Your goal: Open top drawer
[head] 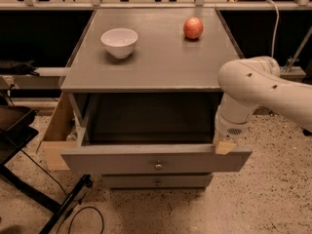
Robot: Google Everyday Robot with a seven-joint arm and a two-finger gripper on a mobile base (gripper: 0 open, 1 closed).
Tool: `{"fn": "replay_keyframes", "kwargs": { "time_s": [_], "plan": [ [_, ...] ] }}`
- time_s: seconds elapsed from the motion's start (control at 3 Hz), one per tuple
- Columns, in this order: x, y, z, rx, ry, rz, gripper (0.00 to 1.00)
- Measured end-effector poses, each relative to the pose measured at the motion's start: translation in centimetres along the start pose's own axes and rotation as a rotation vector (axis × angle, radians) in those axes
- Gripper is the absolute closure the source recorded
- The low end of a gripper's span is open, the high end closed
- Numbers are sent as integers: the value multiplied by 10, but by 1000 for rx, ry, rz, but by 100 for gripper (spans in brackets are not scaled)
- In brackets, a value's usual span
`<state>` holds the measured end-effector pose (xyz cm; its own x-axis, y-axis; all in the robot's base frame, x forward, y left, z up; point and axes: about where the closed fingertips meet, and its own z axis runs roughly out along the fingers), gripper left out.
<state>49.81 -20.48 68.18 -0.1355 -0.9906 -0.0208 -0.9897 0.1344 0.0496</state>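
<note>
The top drawer [156,161] is pulled far out of the grey cabinet. Its grey front carries a small round metal knob [158,166] at centre and its deep grey box stands open and looks empty. My white arm reaches in from the right. My gripper [223,145] is at the right end of the drawer front, at its top edge; a tan pad shows there. A second drawer front [157,181] with a like knob shows just below, closed.
A white bowl [119,42] and a red apple [193,28] sit on the cabinet top [161,67]. A wooden panel [57,130] leans at the cabinet's left. A black stand and cables [29,189] lie on the floor at the left.
</note>
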Motion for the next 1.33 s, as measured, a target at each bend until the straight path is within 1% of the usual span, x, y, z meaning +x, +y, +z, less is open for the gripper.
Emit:
{"fn": "replay_keyframes", "kwargs": {
  "time_s": [0.33,1.0,1.33],
  "plan": [
    [0,0,0,0,0,0,51],
    [0,0,0,0,0,0,5],
    [0,0,0,0,0,0,0]
  ]
}}
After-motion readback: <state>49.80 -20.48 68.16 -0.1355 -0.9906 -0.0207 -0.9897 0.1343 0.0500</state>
